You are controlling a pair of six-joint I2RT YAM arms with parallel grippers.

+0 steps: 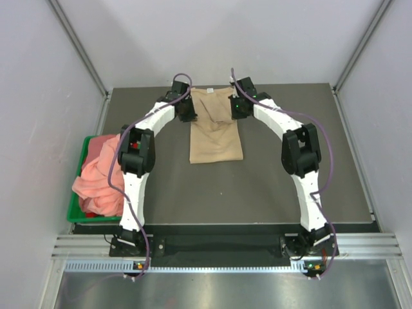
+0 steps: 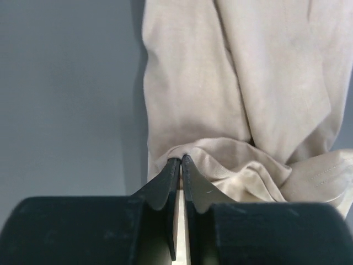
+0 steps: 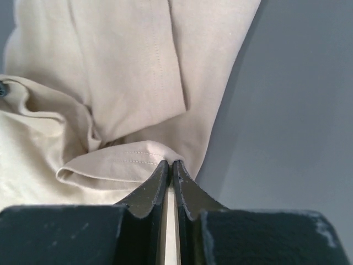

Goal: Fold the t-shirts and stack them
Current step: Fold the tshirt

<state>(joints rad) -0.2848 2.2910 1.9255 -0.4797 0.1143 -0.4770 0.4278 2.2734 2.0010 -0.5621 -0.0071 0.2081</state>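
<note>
Salmon-pink t-shirts (image 1: 96,175) are sitting in a soft, crumpled heap at near left, spilling over the rim of the green plastic bin (image 1: 73,212). Tan t-shirt (image 1: 215,138) is lying mid-way across the dark matte table (image 1: 277,187). It's a smooth knit folded into a long narrow rectangle, with the far end bunched and wrinkled. Both arms are arching forward and inward to that far end. Left gripper (image 2: 181,160) is pinching a cloth fold at the far-left edge. Right gripper (image 3: 170,164) is clamping the stitched hem fold at far right.
</note>
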